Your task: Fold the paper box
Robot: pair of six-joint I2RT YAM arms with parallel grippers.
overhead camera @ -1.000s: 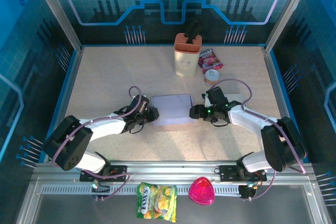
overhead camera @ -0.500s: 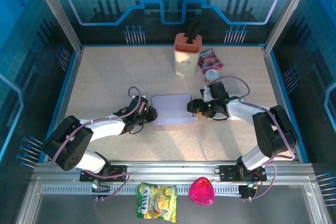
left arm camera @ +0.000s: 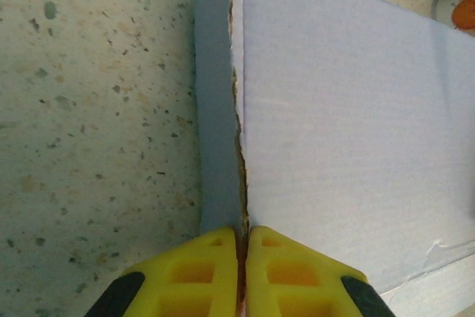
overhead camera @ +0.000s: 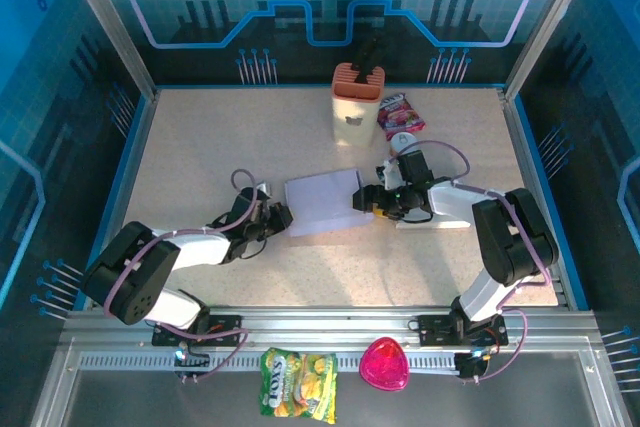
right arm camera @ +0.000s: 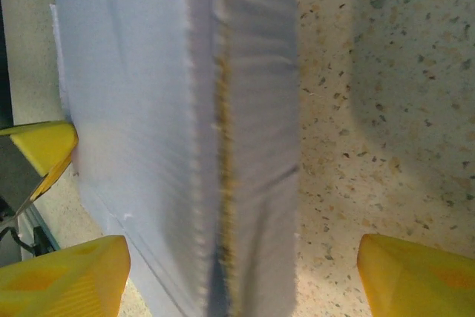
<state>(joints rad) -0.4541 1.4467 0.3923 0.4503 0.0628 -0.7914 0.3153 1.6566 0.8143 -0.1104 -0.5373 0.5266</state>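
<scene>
The paper box lies flat mid-worktop and has slid a little away from the arms over the last second. The left tool has pressed together, apparently pinching the box's left edge, though the pads hide the contact. The right tool has spread wider and straddles the right edge, so a fold looks imminent. The beige holder and snack packet crowd the far side; the near and left sides are free.

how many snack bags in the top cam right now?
2. A yellow-green bag lies on the near ledge; a red bag lies at the back, just right of the beige holder. More could be hidden behind that holder.
</scene>
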